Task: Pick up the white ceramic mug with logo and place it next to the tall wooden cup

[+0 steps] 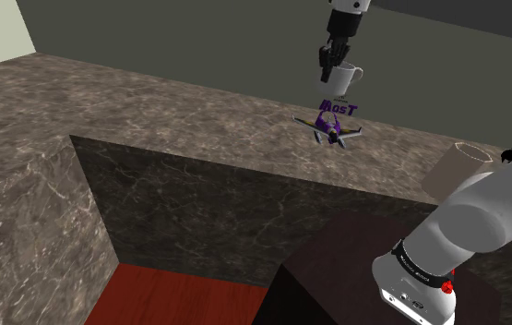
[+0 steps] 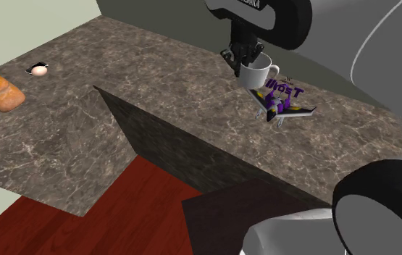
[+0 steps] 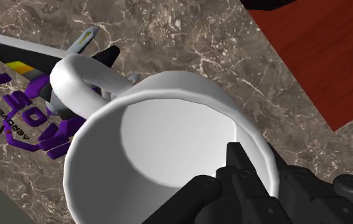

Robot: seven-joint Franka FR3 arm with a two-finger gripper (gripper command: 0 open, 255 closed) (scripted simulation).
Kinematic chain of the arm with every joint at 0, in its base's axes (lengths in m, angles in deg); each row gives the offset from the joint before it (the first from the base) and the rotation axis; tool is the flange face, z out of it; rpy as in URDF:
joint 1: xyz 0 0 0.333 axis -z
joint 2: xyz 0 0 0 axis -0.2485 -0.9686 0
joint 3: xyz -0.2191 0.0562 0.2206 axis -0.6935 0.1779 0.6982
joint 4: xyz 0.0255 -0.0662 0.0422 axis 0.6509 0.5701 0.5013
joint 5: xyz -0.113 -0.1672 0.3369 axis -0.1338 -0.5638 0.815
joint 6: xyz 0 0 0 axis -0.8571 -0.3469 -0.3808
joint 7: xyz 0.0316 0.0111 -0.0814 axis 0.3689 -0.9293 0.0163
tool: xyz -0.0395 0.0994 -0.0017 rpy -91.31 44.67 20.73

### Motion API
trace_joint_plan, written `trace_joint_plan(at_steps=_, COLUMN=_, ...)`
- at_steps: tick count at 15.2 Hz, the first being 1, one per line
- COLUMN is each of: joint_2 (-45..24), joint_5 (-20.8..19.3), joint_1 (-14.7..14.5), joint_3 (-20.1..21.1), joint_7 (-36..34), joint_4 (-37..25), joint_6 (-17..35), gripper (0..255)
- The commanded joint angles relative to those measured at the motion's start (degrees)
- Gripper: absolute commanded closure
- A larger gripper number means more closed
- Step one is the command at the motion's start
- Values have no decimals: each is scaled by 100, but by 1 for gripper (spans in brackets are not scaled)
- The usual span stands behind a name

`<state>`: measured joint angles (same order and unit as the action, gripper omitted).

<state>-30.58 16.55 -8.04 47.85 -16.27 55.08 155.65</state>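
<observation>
The brown marble table (image 1: 106, 102) is filling most of the scene. The white arm (image 1: 484, 217) is reaching to the table's far side. A tall tan cup (image 1: 461, 166) is standing at the shoulder view's right, well apart from the white mug (image 1: 344, 78). The mug is hanging above the table, with the jaws clenching its rim opposite the handle. A purple toy plane (image 1: 339, 131) is lying just beneath it.

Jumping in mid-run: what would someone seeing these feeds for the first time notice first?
First the plain white handled mug, clasped by its rim in the black pincer and apparently hanging above the brown marbled stone counter. Right beneath it lies a purple toy plane with purple lettering. The tall tan cup stands apart at the shoulder view's right.
</observation>
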Motion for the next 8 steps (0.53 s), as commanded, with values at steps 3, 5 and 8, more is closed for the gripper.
trace_joint_plan(at_steps=3, joint_2=649, joint_5=-82, joint_1=167, joint_3=-308, joint_7=461, joint_4=668, joint_6=42, gripper=255)
trace_joint_plan(at_steps=5, joint_2=931, joint_5=-148, joint_1=250, joint_3=-464, joint_7=682, joint_4=917, joint_6=23, gripper=255)
trace_joint_plan(at_steps=8, joint_2=1324, joint_5=-275, joint_1=381, joint_3=-710, joint_7=1018, joint_4=1241, joint_6=-24, gripper=255)
